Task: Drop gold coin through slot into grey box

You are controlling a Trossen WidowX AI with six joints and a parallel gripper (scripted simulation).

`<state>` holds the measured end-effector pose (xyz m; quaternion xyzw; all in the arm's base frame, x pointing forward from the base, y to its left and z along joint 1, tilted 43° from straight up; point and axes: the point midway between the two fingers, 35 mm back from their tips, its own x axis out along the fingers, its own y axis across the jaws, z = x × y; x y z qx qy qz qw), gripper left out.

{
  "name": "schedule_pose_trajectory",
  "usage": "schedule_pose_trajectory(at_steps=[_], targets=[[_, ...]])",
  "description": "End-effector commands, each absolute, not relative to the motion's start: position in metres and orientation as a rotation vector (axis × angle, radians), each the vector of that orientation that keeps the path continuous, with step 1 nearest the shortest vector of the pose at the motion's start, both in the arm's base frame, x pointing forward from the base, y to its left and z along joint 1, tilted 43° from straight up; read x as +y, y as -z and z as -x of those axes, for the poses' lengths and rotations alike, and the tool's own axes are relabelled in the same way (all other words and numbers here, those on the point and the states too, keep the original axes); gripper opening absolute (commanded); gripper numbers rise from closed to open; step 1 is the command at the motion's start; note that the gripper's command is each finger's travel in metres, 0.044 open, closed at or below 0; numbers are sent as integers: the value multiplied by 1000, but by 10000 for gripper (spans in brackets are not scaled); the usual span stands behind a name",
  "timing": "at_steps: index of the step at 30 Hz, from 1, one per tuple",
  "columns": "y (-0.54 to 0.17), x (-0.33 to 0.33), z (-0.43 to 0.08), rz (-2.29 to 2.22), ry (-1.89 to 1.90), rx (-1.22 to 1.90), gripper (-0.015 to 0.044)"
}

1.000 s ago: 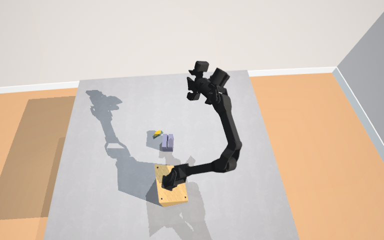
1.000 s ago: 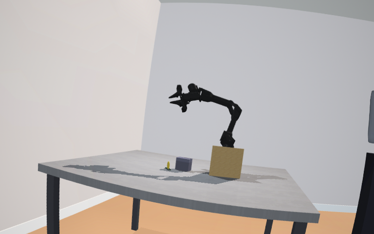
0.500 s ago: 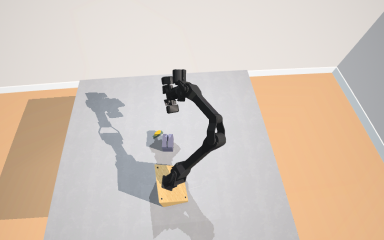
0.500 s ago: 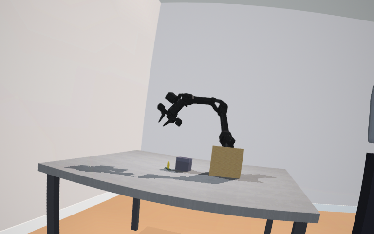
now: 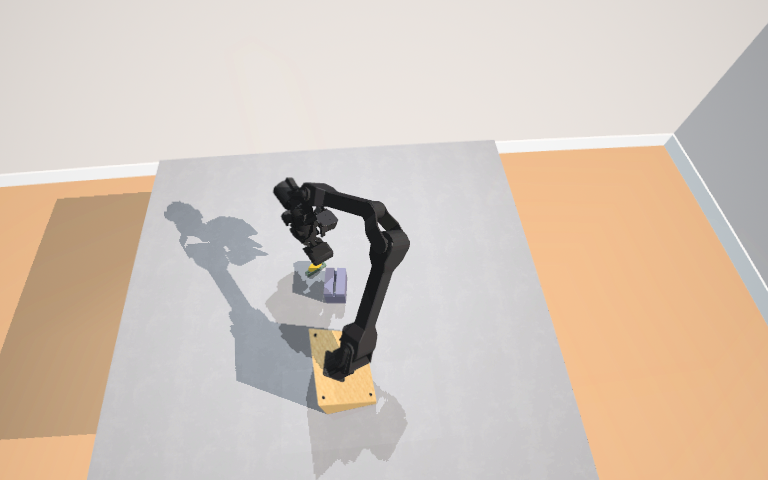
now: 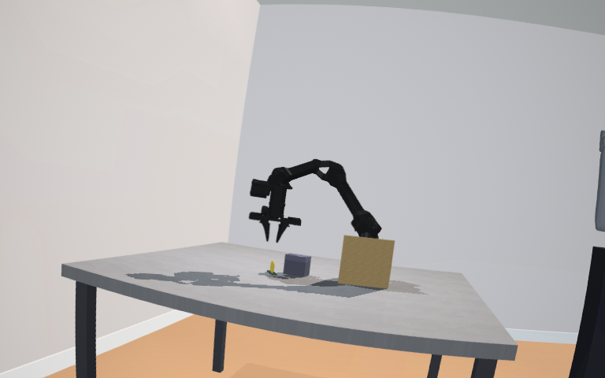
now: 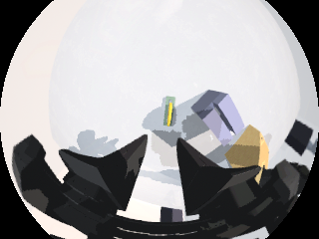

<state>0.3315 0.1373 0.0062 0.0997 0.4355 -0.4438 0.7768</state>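
Tabletop coin (image 6: 272, 265) below part-open end effector (image 6: 273, 239)

Matt black pincer (image 6: 272, 241), grainy wooden base block (image 6: 365, 261), smooth grey box (image 6: 297, 264)

So the thin gold coin (image 6: 272, 266) stands upright on its edge in a shallow dark-green holder (image 6: 277, 275) on the grey table. Just beside it sits the closed grey box (image 6: 297, 264), small and cube-ish, with a narrow dark slot (image 5: 338, 281) cut across its lid.
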Motion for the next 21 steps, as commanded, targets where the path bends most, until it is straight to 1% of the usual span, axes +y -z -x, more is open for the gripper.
schedule_pose_trajectory(at_steps=[1,6,10,21], targets=[[-1,133,-328,-170,982,926,161],[1,130,-326,-169,982,926,161],[24,109,-333,-169,983,925,161],[34,99,-334,-168,983,924,161]])
